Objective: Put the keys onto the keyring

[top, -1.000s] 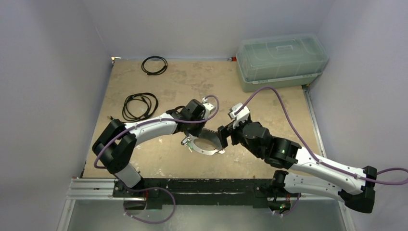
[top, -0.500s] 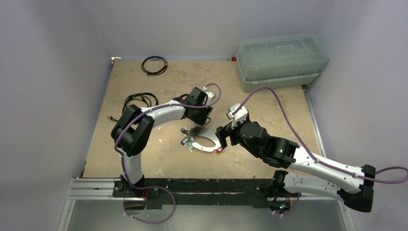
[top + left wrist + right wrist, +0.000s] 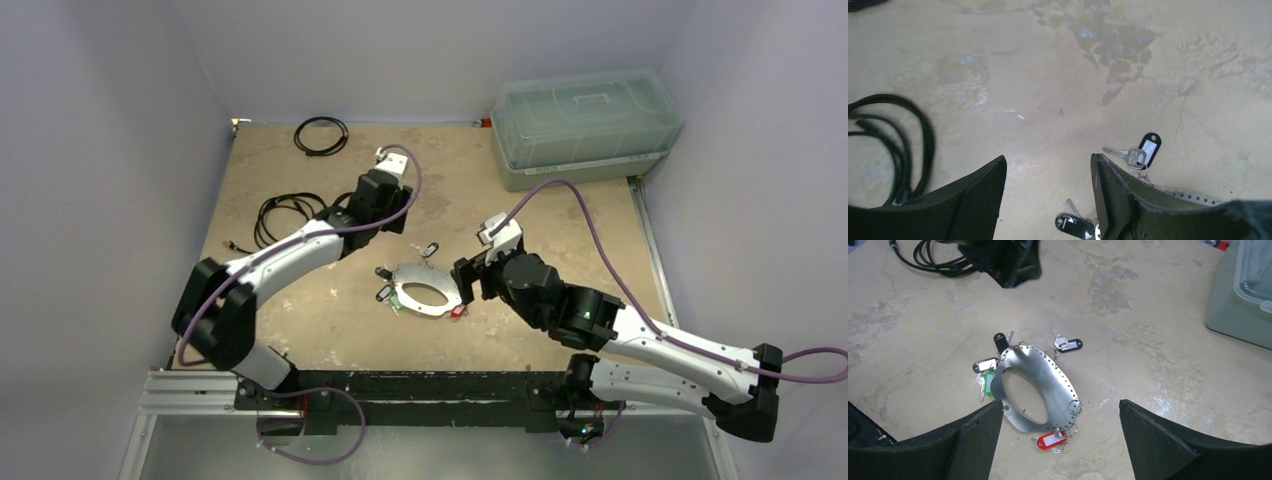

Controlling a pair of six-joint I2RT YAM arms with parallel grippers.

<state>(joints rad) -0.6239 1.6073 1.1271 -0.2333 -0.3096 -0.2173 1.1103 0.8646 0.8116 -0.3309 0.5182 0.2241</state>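
Observation:
The keyring (image 3: 425, 290) is a flat silver oval lying on the table, seen close up in the right wrist view (image 3: 1040, 385). Keys hang on small rings round its rim: a red tag (image 3: 1052, 441), a green tag (image 3: 988, 380) and a black-tagged key (image 3: 1070, 345). My right gripper (image 3: 1060, 407) is open, above the table, with the keyring below and ahead of its fingers, not gripped. My left gripper (image 3: 392, 212) hovers open and empty behind and left of the ring. Its wrist view shows a black-tagged key (image 3: 1143, 150) beside its right finger.
A coiled black cord (image 3: 290, 218) lies left of my left arm, showing in the left wrist view as well (image 3: 898, 145). A thin black loop (image 3: 321, 135) sits at the back. A lidded clear bin (image 3: 585, 125) stands at the back right.
My left gripper has opened, let go at the keyring and pulled back and left, away from it. The keyring now lies flat on the table. The right arm has barely moved.

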